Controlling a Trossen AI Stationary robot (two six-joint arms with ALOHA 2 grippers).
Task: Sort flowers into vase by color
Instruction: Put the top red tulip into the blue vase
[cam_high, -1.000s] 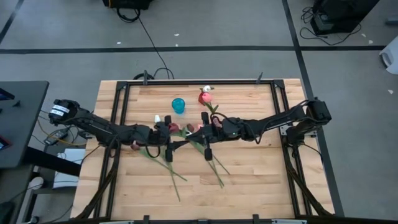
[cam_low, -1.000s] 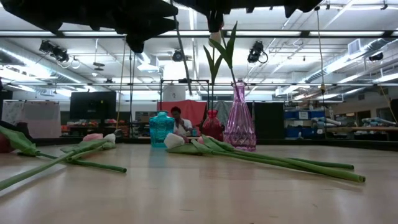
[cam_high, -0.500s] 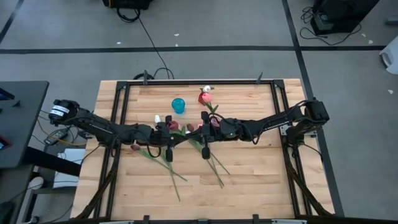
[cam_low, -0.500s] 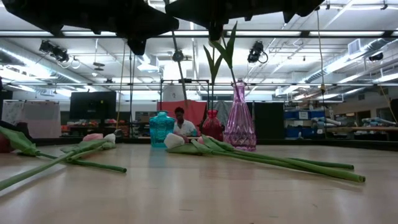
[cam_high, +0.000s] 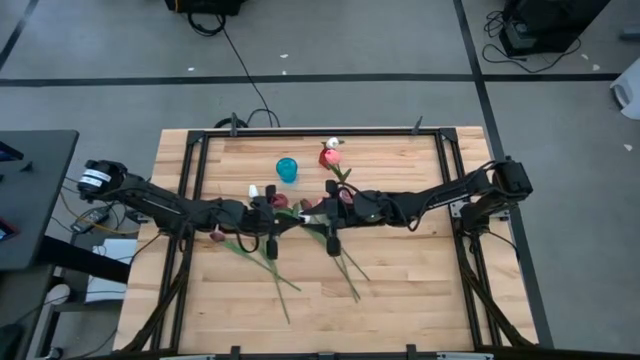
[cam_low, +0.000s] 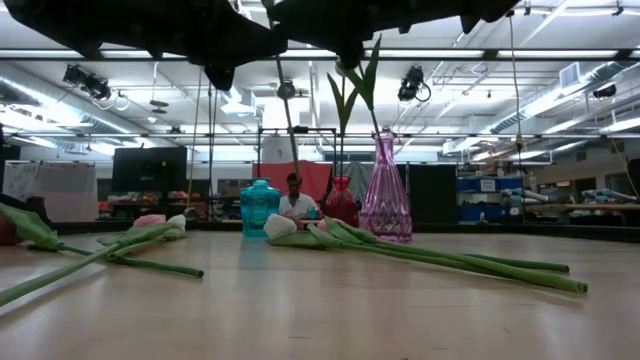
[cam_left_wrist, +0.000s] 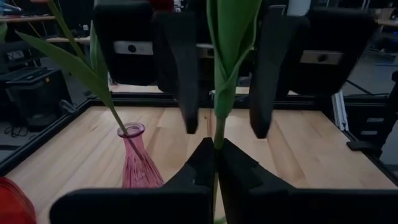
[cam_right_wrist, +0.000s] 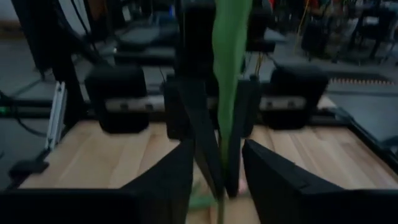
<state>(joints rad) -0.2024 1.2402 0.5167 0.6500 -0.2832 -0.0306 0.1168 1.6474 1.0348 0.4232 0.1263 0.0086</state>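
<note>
Your left gripper sits above the middle of the wooden table, fingers pressed together on the thin green stem of an artificial tulip, whose long leaf rises upright between them. Your right gripper faces it from the other side with its fingers spread apart around the same stem, not visibly touching it. In the left wrist view the tall pink glass vase stands near, already holding a green-stemmed flower. The low view shows a squat turquoise vase and a small red vase beside the pink one. More tulips lie loose on the table, with another group off to the side
</note>
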